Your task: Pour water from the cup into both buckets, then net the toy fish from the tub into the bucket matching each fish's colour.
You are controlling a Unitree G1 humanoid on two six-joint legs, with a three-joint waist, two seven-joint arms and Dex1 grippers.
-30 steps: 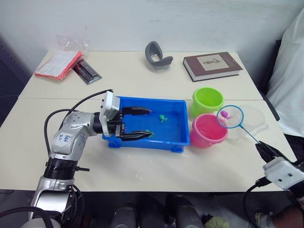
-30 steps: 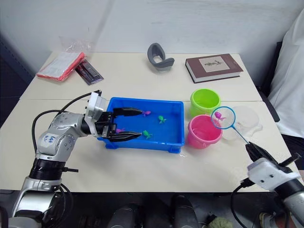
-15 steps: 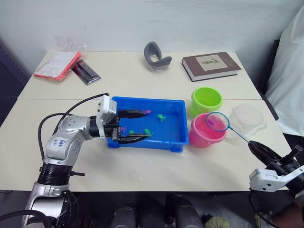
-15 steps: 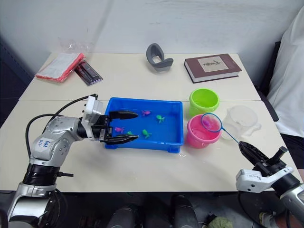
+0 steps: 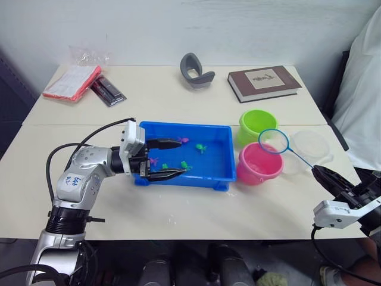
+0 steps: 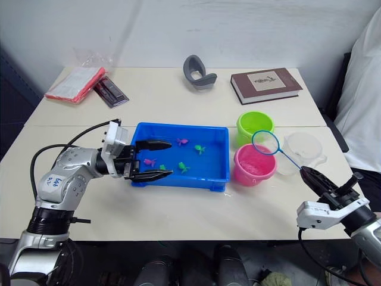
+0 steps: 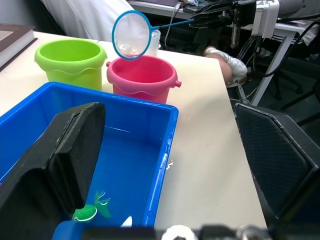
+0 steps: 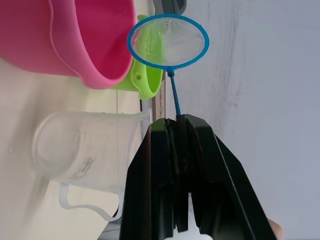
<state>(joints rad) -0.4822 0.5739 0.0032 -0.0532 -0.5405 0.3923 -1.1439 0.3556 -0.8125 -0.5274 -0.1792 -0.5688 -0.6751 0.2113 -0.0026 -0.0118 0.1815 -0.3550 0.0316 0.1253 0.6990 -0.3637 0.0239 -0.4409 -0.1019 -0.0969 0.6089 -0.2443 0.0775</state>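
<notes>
My right tool [image 6: 311, 177] is squeezed shut on the thin blue stick of the net [image 6: 264, 142], out past the right edge of the surface [image 6: 178, 95]. The net's blue hoop hangs in the air over the spot where the pink bucket [image 6: 255, 165] and the green bucket [image 6: 255, 127] meet, and its mesh looks empty. The two buckets stand touching each other near the right edge, with the green one farther back. The clear cup [image 6: 303, 151] stands upright just to the right of the buckets, closer to that edge. My left tool [image 6: 156, 159] is spread wide, with one finger in the air over the blue tub [image 6: 221, 156] and the other over the tub's front left rim, holding nothing. The tub sits in the middle of the surface, nearer the front edge. In it are small toy fish, pink ones [image 6: 182, 142] and green ones [image 6: 200, 149]. At the back edge lie a brown book [image 6: 265, 84], a grey curved thing [image 6: 197, 71] and, in the back left corner, a red packet [image 6: 74, 83].
</notes>
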